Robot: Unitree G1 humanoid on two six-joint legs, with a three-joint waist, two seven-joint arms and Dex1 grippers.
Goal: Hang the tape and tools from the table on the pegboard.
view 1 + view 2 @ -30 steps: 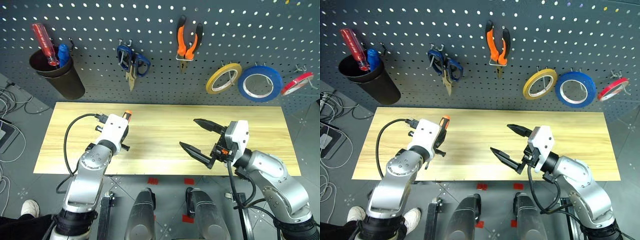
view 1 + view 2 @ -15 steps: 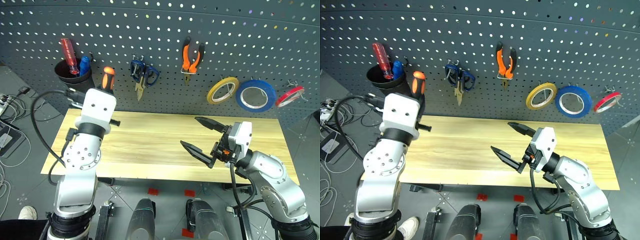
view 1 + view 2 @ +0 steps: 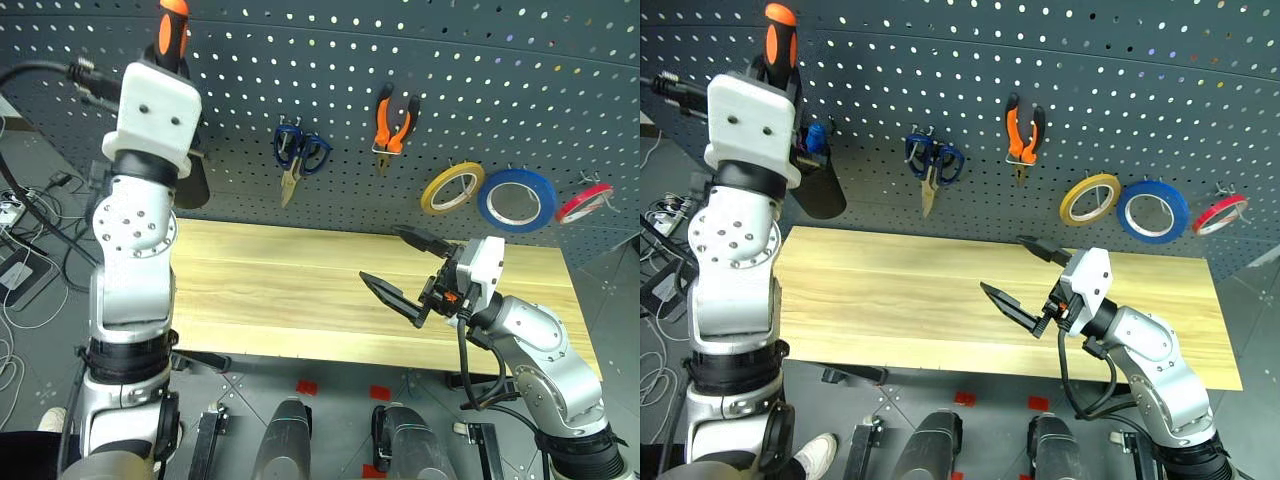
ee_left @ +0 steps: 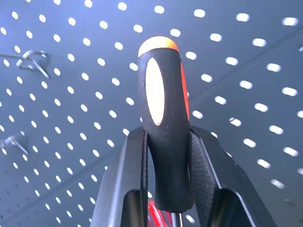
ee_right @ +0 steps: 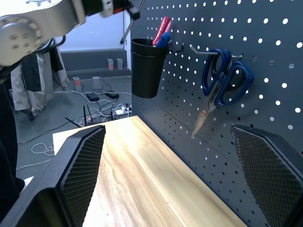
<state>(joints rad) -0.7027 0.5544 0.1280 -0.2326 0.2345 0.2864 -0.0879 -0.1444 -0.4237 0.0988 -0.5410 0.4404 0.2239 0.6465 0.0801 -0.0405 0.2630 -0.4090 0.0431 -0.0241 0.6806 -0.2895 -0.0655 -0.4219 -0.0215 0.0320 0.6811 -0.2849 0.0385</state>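
Observation:
My left gripper point(image 4: 165, 142) is raised high at the left of the dark pegboard point(image 3: 500, 80), shut on the orange-and-black handle of the slim screwdriver point(image 4: 163, 118), which points up; its handle top point(image 3: 173, 25) shows above the white wrist. My right gripper point(image 3: 382, 255) hangs open and empty over the wooden table point(image 3: 280, 290). On the pegboard hang the blue-handled scissors point(image 3: 298, 150), the orange-and-black pliers point(image 3: 392, 120) and the blue tape point(image 3: 516, 198).
A black cup point(image 5: 147, 66) holding a red-handled screwdriver point(image 5: 161, 28) hangs at the board's left, just beside my left arm. A yellow roll point(image 3: 452, 188) and a red roll point(image 3: 586, 203) flank the blue tape. Bare hooks point(image 4: 33, 61) stick out of the board. Cables point(image 3: 20, 260) lie on the floor at left.
My left arm has lifted the screwdriver from just above the table to high in front of the pegboard, tilting it upward. The right gripper stayed put. The view has shifted.

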